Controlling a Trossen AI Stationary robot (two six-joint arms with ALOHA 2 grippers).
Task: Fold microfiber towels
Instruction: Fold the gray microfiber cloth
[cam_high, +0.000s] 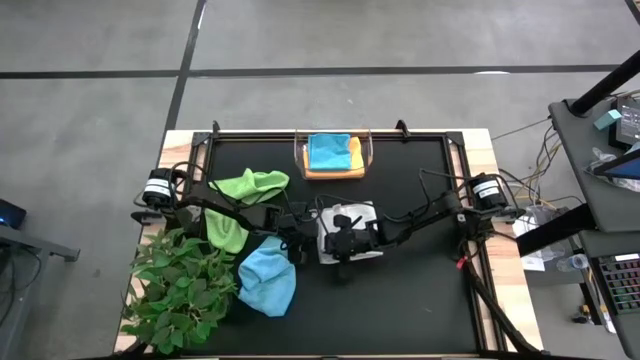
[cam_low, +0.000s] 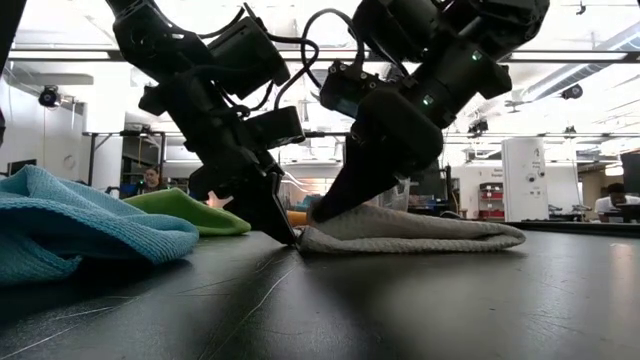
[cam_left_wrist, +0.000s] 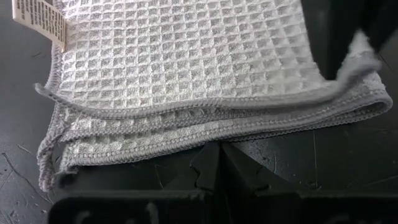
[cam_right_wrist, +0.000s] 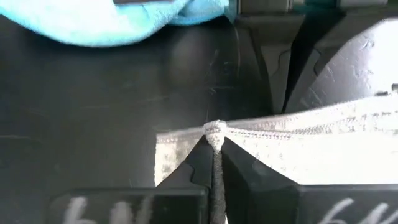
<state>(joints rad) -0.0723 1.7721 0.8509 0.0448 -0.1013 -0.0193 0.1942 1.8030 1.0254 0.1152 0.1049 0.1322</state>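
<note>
I hold the grey-white towel (cam_high: 352, 232), folded beside the light blue towel (cam_high: 268, 280): right gripper (cam_right_wrist: 214, 144) pinches its hem; left gripper (cam_left_wrist: 214, 149), fingers closed and empty, sits at its edge. A shallow pinch may slip, undoing the fold.

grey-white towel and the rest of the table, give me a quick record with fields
work item: grey-white towel, folded in layers, mid-table
right gripper: shut on the towel's edge
left gripper: shut, tips at the towel's folded edge, nothing seen between them
lime green towel: crumpled, left of centre
light blue towel: crumpled, near the plant
clear bin: at the far edge, holds a teal towel on a yellow-orange towel
</note>
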